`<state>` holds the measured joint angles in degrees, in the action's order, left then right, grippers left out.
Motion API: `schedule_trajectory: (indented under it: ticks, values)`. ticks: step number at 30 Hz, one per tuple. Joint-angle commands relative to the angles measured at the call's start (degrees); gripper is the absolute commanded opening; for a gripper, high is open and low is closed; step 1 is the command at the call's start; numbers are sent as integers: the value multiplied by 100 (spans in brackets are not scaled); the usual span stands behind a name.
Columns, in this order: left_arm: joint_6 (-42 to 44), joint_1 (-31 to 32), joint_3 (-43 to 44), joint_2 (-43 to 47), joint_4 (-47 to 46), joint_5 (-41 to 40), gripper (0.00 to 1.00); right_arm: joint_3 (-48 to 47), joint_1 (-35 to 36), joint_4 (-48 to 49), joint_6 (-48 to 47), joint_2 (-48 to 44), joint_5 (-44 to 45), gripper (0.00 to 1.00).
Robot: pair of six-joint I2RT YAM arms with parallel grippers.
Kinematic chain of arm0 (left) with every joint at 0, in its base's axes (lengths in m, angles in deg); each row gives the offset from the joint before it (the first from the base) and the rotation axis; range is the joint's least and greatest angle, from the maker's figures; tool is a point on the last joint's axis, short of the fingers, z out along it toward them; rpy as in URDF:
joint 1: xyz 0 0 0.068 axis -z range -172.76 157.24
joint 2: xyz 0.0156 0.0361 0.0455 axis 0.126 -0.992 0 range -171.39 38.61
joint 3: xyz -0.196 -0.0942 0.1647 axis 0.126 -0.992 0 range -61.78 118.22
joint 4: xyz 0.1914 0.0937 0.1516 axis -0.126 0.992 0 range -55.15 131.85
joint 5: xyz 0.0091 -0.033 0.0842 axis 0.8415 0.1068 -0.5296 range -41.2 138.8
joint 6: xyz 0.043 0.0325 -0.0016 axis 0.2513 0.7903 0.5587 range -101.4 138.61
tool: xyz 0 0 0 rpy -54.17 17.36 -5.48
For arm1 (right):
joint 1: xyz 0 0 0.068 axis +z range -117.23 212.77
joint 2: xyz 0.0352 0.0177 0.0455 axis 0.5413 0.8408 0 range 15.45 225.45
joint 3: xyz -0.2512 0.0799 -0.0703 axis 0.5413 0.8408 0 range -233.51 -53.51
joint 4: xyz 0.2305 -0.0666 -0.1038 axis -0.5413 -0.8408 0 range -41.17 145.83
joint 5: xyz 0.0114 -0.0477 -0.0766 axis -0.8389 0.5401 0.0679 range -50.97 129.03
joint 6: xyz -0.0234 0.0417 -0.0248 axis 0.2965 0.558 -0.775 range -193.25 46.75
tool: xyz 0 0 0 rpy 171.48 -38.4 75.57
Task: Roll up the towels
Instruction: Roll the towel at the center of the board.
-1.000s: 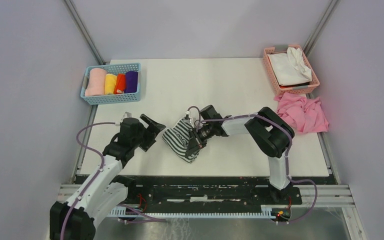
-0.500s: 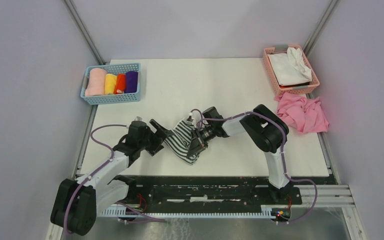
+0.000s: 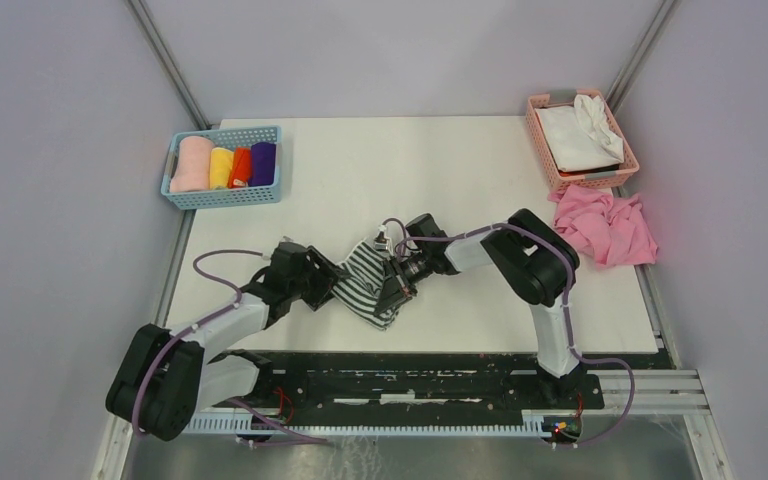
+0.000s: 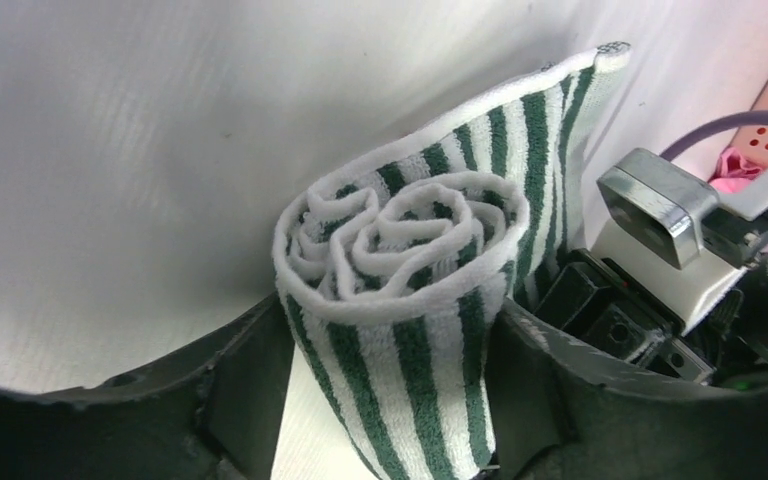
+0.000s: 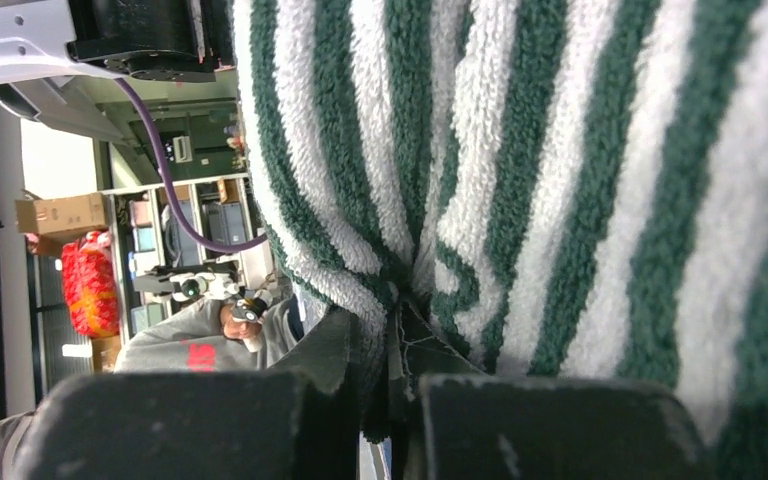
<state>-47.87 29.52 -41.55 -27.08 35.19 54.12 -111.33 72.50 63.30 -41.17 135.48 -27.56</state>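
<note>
1. Green-striped towel (image 3: 363, 270) lies rolled near the middle of the table's (image 3: 440, 170) front edge.
2. Right gripper (image 3: 391, 290) is closed on its right end.
3. Left gripper (image 3: 332, 284) touches both roll sides; whether it grips, I cannot tell.

I read the striped towel (image 4: 410, 300) as looped terry cloth, coarse matt pile. Tabletop (image 3: 440, 170) is smooth, matt white. Left end effector (image 4: 392, 420) is matt black plastic, slightly grainy. Blue basket (image 3: 222, 195) is perforated plastic.

Robot lab: grey booth walls (image 3: 50, 150), alu rail (image 3: 665, 388), stocked shelves (image 5: 160, 225).
</note>
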Motion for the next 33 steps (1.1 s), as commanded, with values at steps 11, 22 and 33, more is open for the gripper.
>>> schedule_trajectory:
  ticks: [11, 22, 33]
  values:
    - [244, 57, 215, -502, 584, -526, 42, 643, 294, -1736, -1232, -2094, 3687, 44]
    - [312, 246, 561, -746, 823, -599, 42, 227, 2205, -2603, -2648, -3880, 7597, 84]
    - [313, 293, 589, -761, 856, -610, 43, -522, 3739, -2387, -3853, -2489, 9586, 90]
